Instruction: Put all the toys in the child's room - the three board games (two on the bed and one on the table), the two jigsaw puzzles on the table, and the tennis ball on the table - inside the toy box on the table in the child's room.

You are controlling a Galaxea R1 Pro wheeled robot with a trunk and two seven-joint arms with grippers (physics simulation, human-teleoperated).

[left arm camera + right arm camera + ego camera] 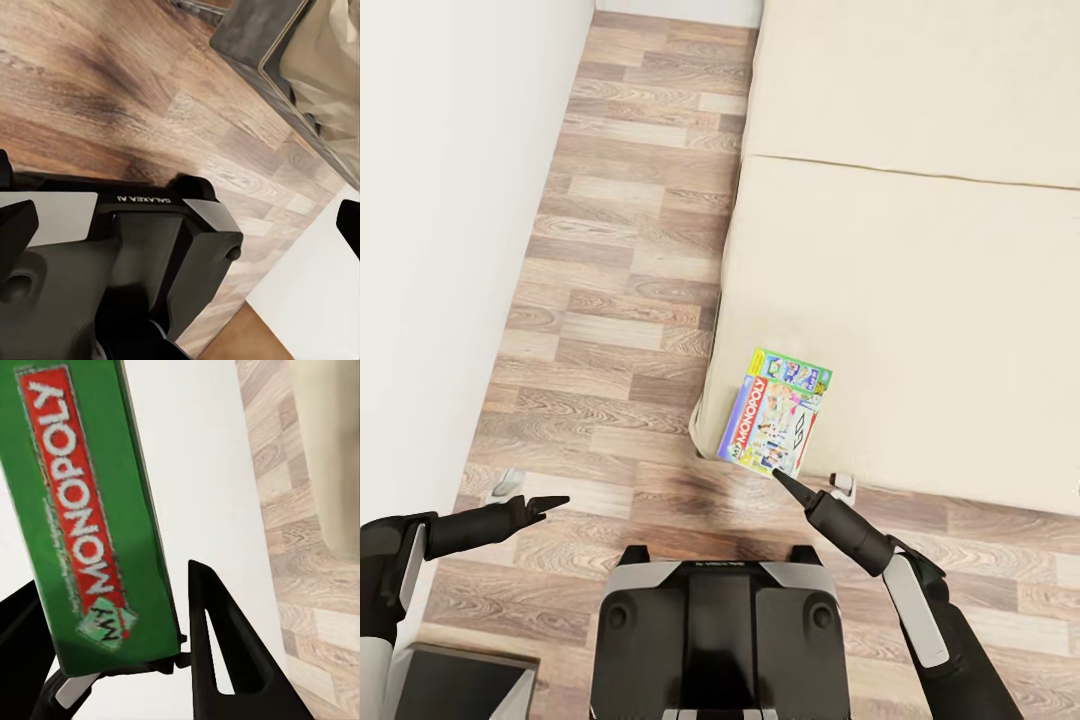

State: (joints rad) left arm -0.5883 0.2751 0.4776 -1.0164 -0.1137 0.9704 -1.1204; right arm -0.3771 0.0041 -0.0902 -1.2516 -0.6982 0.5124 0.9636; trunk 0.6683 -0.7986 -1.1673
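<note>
Item: Monopoly board game box (776, 427), green-blue printed carton, red title band along one long side. It is in the air near the corner of the bed (920, 330).

Right gripper (780, 478): in the head view its tip sits at the box's near edge. In the right wrist view the box's green side (82, 517) stands between the two dark fingers (217, 652); whether the pads press the card cannot be told.

Left gripper (552, 503): hangs over the floor, well apart from the bed, holding nothing; whether its jaws are apart or together cannot be told.

Handling, judged: a light, stiff card shell with glossy print, likely slippery. A pinch across the thin edge suits it; hard pressure could dent the lid. Held by one end, it may swing or slip.

Surface: cream mattress in two sections, one seam, probably soft and yielding.

Room: wood plank floor (610, 300), a white wall (440, 200) beyond the floor from the bed.
</note>
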